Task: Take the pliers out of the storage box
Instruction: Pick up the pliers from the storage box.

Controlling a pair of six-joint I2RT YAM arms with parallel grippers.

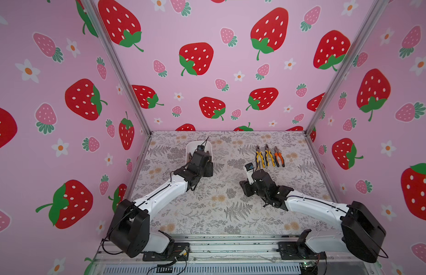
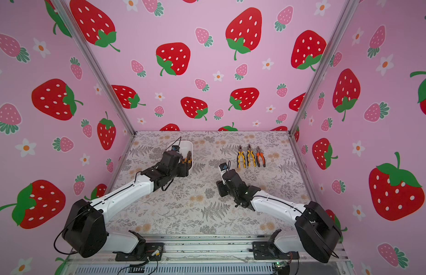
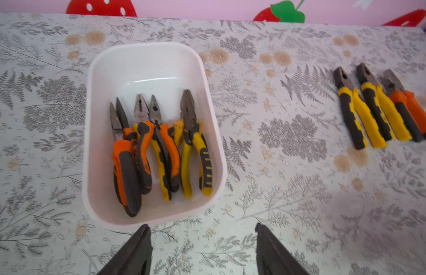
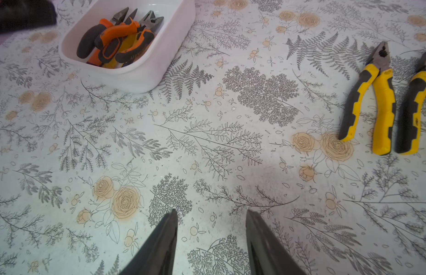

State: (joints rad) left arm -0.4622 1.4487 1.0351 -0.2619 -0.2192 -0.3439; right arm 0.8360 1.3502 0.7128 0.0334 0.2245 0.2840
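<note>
Top views overlook all; low wrist views share storage box [image 3: 100, 166].

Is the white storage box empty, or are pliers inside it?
Not empty: the storage box holds a pile of pliers, orange-handled and yellow-handled.

Pink walls [image 1: 231, 62] printed with red strawberries and white flowers, silver corner posts [image 1: 123, 78], pale surface [image 1: 207, 214] patterned with grey ferns and tan roses.

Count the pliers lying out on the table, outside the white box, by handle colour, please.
Yellow-and-black pliers: 2
Orange-and-black pliers: 1
Total: 3
</note>
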